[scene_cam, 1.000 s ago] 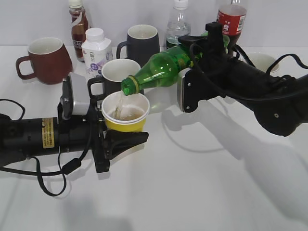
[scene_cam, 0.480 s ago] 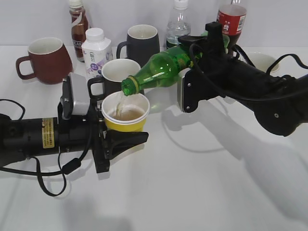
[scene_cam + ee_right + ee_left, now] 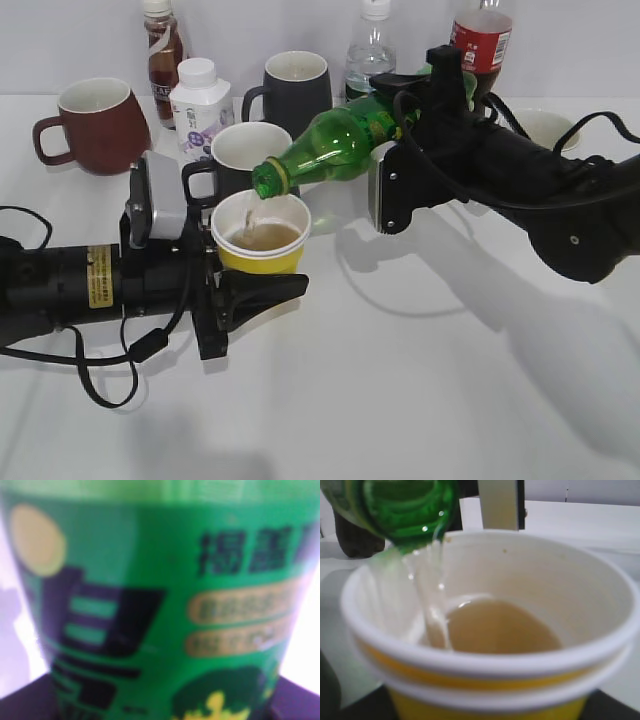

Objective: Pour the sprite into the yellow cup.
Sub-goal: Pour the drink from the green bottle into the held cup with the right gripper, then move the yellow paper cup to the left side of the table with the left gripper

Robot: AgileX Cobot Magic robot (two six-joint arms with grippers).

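- Landmark: yellow cup (image 3: 261,238), clamped at its base by my left gripper (image 3: 262,286), which reaches in from the cup's left.
- Sprite (image 3: 335,138) lies tipped nearly flat, mouth just over the cup's rim; my right gripper (image 3: 425,95) is closed around its body at the far end from the cup.
- A thin stream runs down the cup's inner wall.
- I judge the pour well under way: the drink stands well up the cup, with some wall still bare.
- Left to do: finish filling, right the bottle.
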